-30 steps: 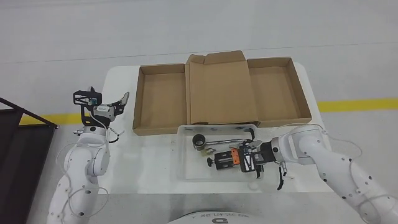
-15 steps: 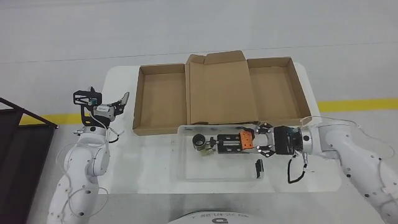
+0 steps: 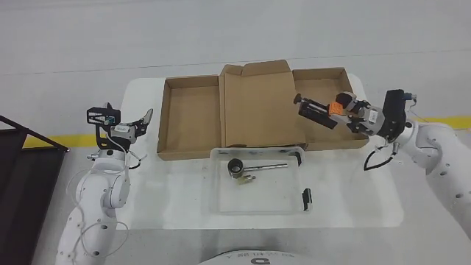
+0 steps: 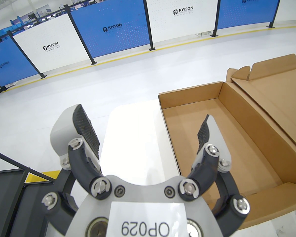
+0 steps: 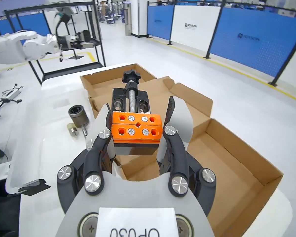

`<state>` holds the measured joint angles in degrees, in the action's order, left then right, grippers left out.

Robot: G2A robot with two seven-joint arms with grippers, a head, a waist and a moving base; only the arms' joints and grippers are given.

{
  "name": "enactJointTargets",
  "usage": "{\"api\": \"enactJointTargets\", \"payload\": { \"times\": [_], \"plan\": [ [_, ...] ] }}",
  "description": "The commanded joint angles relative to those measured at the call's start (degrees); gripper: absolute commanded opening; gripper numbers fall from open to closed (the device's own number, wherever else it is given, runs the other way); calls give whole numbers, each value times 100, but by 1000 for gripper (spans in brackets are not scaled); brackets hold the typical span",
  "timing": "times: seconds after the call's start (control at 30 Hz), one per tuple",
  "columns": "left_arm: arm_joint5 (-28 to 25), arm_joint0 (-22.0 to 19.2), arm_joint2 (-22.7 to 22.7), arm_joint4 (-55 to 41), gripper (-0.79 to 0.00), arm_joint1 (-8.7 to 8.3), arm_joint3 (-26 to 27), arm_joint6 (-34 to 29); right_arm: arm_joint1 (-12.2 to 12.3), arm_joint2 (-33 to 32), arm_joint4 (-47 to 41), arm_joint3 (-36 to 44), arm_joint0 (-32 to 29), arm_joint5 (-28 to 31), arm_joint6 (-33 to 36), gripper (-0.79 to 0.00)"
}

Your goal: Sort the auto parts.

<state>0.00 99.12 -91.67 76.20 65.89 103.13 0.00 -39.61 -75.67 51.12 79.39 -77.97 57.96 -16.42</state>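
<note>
The right gripper (image 5: 139,104), with a white printed label on its wrist plate, has its fingers pinching a small vise (image 5: 135,129) with orange blocks above the right compartment of the cardboard box (image 3: 324,88). The left gripper (image 4: 141,114), labelled likewise, hangs with fingers spread over the worktop (image 3: 176,191) beside the box.
</note>
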Motion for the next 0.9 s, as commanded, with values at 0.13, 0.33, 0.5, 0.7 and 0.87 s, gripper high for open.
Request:
{"api": "enactJointTargets", "payload": {
  "times": [0.13, 0.33, 0.5, 0.7, 0.87],
  "plan": [
    [0, 0, 0, 0, 0, 0, 0, 0, -313, 947, -819, -1093, 1103, 4, 809, -785],
    [0, 0, 0, 0, 0, 0, 0, 0, -716, 1721, -1315, -2436, 2008, -270, 1235, -785],
    [0, 0, 0, 0, 0, 0, 0, 0, -992, 2079, -1413, -3206, 2429, -637, 1304, -785],
    [0, 0, 0, 0, 0, 0, 0, 0, -1203, 2282, -1292, -3724, 2687, -613, 1117, -785],
    [0, 0, 0, 0, 0, 0, 0, 0, -1322, 2358, -1122, -4016, 2816, -831, 1006, -665]
  ]
}}
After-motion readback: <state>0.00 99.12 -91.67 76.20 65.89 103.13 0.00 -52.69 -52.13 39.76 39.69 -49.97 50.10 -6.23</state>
